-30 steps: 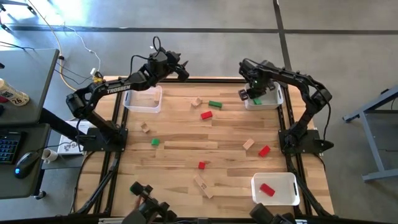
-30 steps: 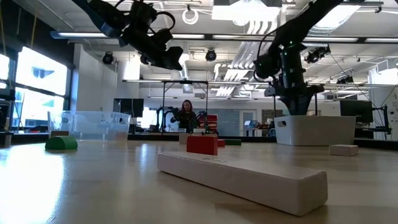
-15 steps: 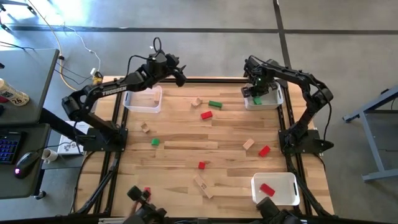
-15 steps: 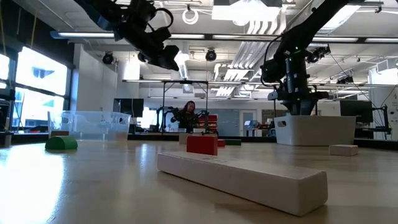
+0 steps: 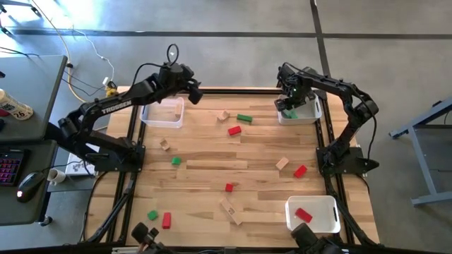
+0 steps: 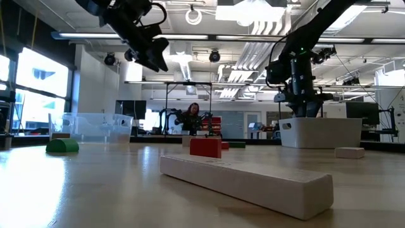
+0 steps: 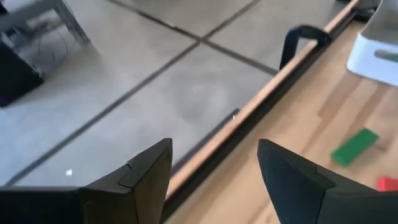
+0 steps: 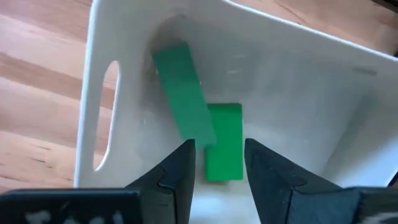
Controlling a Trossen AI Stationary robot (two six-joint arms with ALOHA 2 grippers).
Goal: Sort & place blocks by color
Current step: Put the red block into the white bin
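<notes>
Two green blocks under right claw

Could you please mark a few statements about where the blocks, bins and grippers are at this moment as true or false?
1. The right gripper hangs over the bin holding two green blocks. True.
2. The left gripper grips a red block. False: its fingers stand open and empty, out past the table's far edge.
3. The near right bin holds a red block. True.
4. The right gripper is clamped on a green block. False: both blocks lie loose in the bin, beyond its fingers.
5. A green bar lies on the table between the two far bins. True.
</notes>
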